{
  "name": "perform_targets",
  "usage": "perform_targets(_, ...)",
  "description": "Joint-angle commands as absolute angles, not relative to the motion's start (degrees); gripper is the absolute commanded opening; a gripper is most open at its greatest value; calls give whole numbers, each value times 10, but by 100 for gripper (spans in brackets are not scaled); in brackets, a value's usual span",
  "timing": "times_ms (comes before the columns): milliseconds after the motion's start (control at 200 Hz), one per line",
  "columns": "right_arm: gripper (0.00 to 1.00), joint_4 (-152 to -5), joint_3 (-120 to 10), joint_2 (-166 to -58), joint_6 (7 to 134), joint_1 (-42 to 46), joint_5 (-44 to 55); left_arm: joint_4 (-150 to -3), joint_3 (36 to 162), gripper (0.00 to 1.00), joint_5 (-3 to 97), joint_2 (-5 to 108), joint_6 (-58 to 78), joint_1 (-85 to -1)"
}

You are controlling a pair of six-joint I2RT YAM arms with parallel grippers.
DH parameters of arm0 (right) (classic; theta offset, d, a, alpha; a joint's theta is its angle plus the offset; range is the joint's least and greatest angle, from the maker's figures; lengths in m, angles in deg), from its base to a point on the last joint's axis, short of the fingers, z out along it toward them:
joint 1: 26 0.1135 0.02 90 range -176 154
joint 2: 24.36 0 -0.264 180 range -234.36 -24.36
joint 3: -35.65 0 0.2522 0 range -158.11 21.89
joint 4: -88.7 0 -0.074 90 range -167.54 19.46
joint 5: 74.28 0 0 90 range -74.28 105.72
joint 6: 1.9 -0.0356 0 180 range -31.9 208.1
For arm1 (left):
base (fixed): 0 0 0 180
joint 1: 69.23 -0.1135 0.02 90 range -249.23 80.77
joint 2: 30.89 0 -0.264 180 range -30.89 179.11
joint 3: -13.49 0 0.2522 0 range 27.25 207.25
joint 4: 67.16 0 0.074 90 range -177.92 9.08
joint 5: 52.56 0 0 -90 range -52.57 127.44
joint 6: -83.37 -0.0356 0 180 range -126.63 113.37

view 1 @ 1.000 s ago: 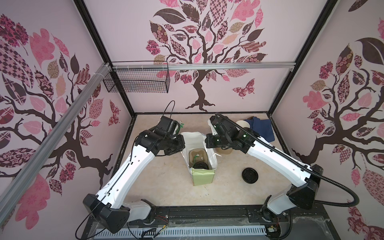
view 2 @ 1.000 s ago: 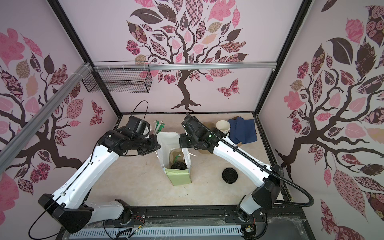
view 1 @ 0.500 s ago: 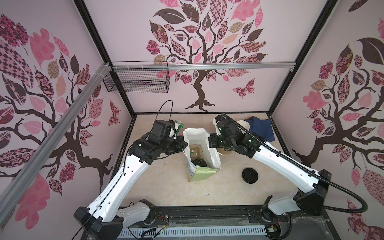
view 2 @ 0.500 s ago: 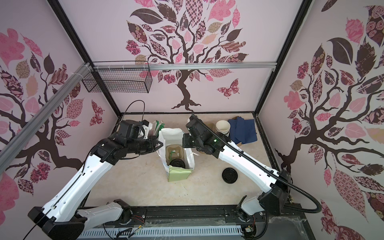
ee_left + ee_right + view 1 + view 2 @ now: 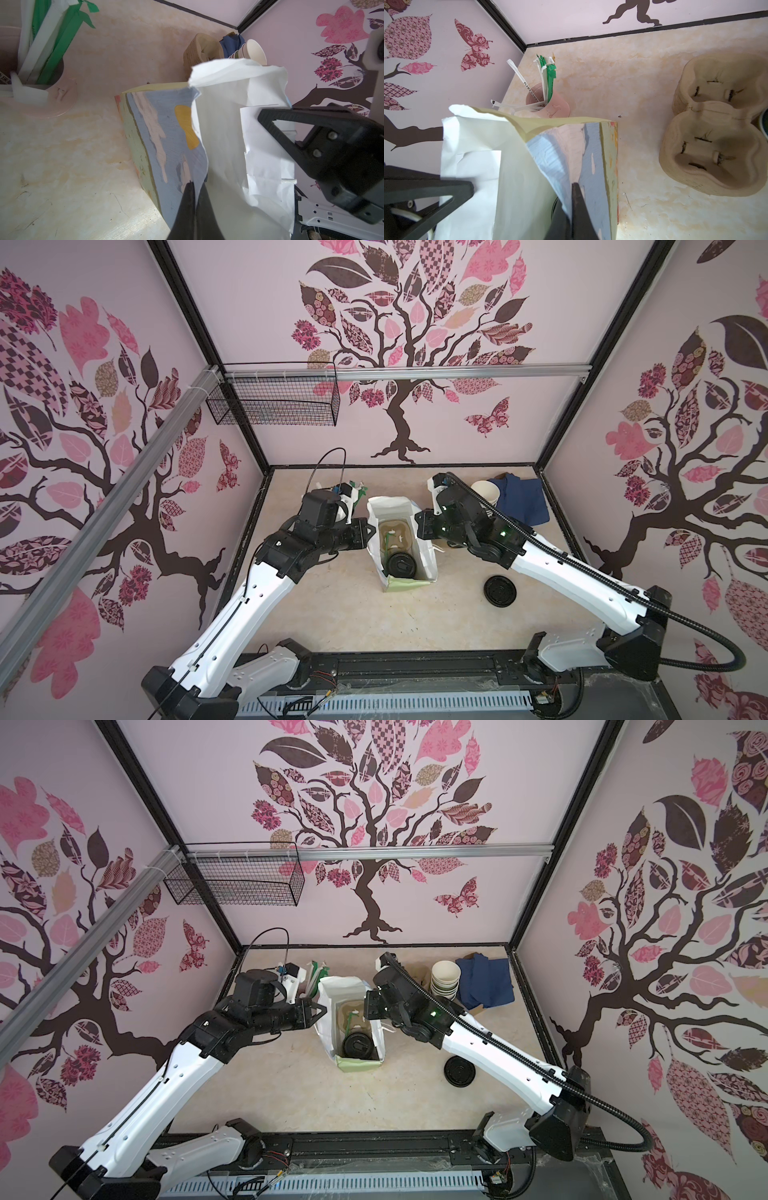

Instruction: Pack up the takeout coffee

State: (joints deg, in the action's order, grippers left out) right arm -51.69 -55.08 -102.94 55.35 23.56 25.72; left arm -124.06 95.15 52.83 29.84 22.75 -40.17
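Beige table [image 5: 332, 622]: left tool [image 5: 195, 187], right tool [image 5: 571, 193] pinch paper bag [image 5: 390, 506] rim; wrapper [image 5: 527, 85] reads "PLA".

Bright even light, soft shadows, wide-angle edge distortion

1. The left arm [image 5: 249, 614] rises from its base, bends at the elbow, and its forearm runs toward the middle.
2. The left fingers [image 5: 186, 212] are pressed together, with the rim of a paper bag [image 5: 224, 128] pinched between them.
3. The right arm [image 5: 573, 576] reaches in from the opposite side, its elbow bent the same way.
4. The right fingers [image 5: 579, 209] are clamped together on the far rim, their tips facing the left fingers across the bag's mouth.
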Motion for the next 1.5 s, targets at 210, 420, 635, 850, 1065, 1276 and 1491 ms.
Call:
perform_targets(210, 0, -581, -539, -995, 577, 245, 269, -1163, 912, 0, 531, 270, 175, -394)
perform_targets(420, 0, -544, -555, -1007, 560, 245, 250, -1195, 931, 0, 532, 295, 204, -394)
perform_targets(635, 0, -495, -588, -1030, 544, 245, 236, -1249, 993, 0, 538, 336, 250, -395)
perform_targets(850, 0, -440, -629, -1051, 527, 245, 226, -1295, 1059, 0, 534, 367, 285, -396)
perform_targets(1065, 0, -381, -665, -1080, 506, 231, 195, -1362, 1109, 0, 558, 407, 333, -398)
perform_targets(1276, 0, -349, -689, -1105, 502, 223, 167, -1394, 1119, 0, 565, 421, 363, -400)
perform_targets(1491, 11, -337, -698, -1123, 505, 218, 156, -1412, 1115, 0, 571, 438, 371, -409)
